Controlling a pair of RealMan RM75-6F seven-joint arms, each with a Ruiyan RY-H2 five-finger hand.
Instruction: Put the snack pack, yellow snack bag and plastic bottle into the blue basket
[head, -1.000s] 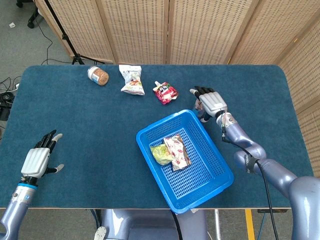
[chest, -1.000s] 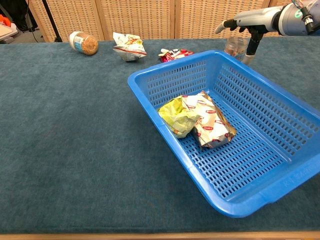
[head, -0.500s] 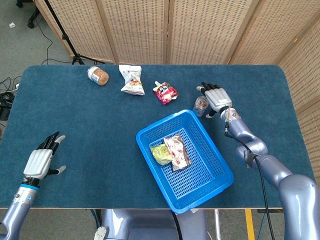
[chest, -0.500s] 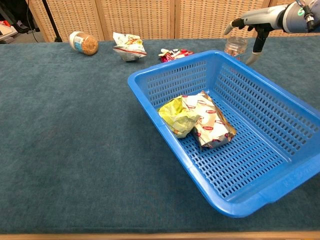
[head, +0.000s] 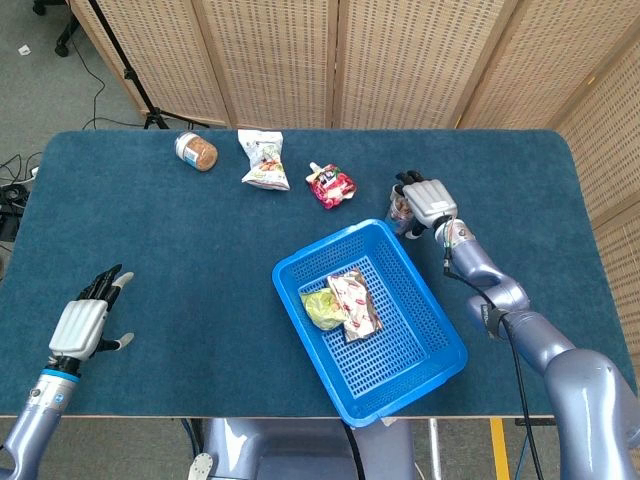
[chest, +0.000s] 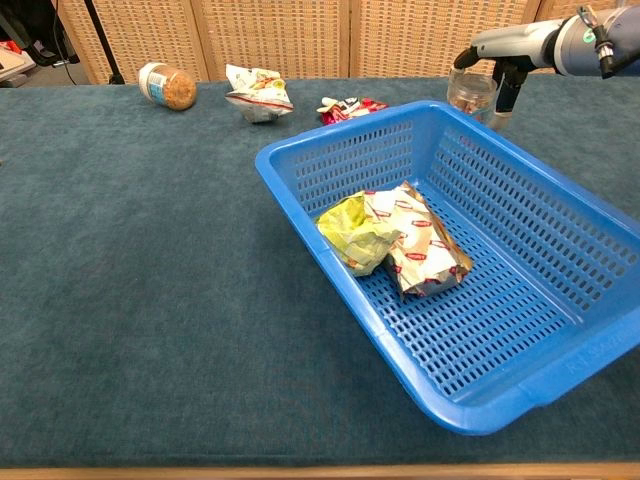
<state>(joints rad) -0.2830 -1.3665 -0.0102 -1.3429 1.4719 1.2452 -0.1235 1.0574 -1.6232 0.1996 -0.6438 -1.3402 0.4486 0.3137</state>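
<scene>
The blue basket (head: 300, 262) (chest: 300, 150) sits right of the table's middle. Inside it, side by side, lie the yellow snack bag (head: 322, 308) (chest: 352, 232) and the silver and red snack pack (head: 355, 302) (chest: 420, 245). The clear plastic bottle (head: 399, 209) (chest: 470, 92) stands upright just beyond the basket's far corner. My right hand (head: 427, 201) (chest: 512, 42) wraps it: fingers curl over its top and far side, the thumb lies against its right side. My left hand (head: 80, 325) hovers near the table's front left edge, fingers spread, holding nothing; the chest view does not show it.
Along the far side of the table lie a capped jar of brown contents (head: 197, 151) (chest: 167, 85), a white snack bag (head: 263, 160) (chest: 256, 92) and a red pouch (head: 330, 185) (chest: 350, 105). Wicker screens stand behind the table.
My right hand shifted slightly at the bottle, and its fingers curled around it. My left hand drifted slightly toward the front edge.
</scene>
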